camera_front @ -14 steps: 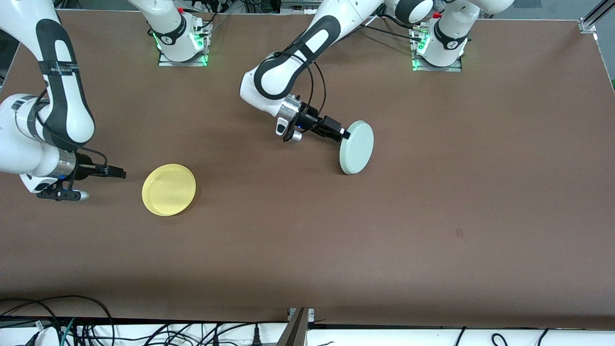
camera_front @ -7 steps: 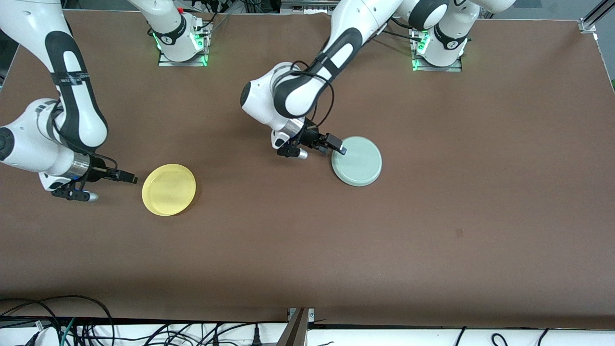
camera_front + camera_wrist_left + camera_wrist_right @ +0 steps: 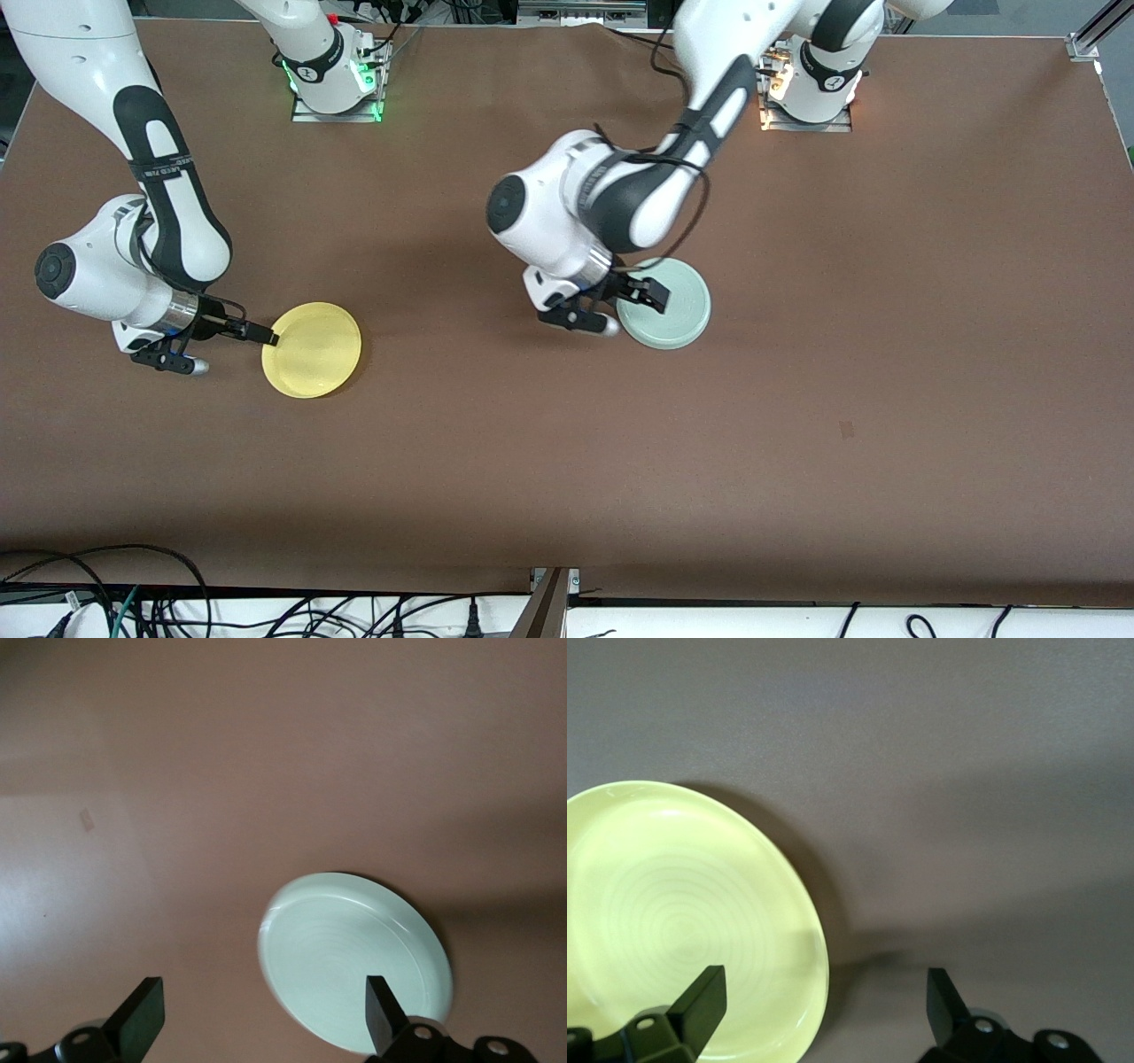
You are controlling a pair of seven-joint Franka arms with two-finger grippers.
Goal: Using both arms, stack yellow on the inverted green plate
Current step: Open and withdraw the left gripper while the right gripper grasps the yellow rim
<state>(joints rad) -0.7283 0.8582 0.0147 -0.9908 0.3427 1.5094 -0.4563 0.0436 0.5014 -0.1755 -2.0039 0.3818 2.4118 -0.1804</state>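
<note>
The yellow plate [image 3: 312,349] lies right side up toward the right arm's end of the table. My right gripper [image 3: 263,336] is low at its rim and open; in the right wrist view the yellow plate [image 3: 682,921] has its rim between the spread fingers of the right gripper [image 3: 822,1003], which do not touch it. The green plate [image 3: 666,304] lies flat, underside up, near the table's middle. My left gripper [image 3: 645,295] is open over its edge, holding nothing. In the left wrist view the left gripper [image 3: 261,1020] has one finger [image 3: 383,1014] over the green plate [image 3: 354,970].
The brown table [image 3: 797,399] has a small mark [image 3: 847,430] nearer the front camera, toward the left arm's end. The two arm bases [image 3: 337,75] [image 3: 808,84] stand along the edge farthest from the front camera. Cables [image 3: 133,602] run along the nearest edge.
The green plate went from held on edge to lying flat; my left gripper let go of it, opened and rose slightly. My right gripper came down to the yellow plate's rim.
</note>
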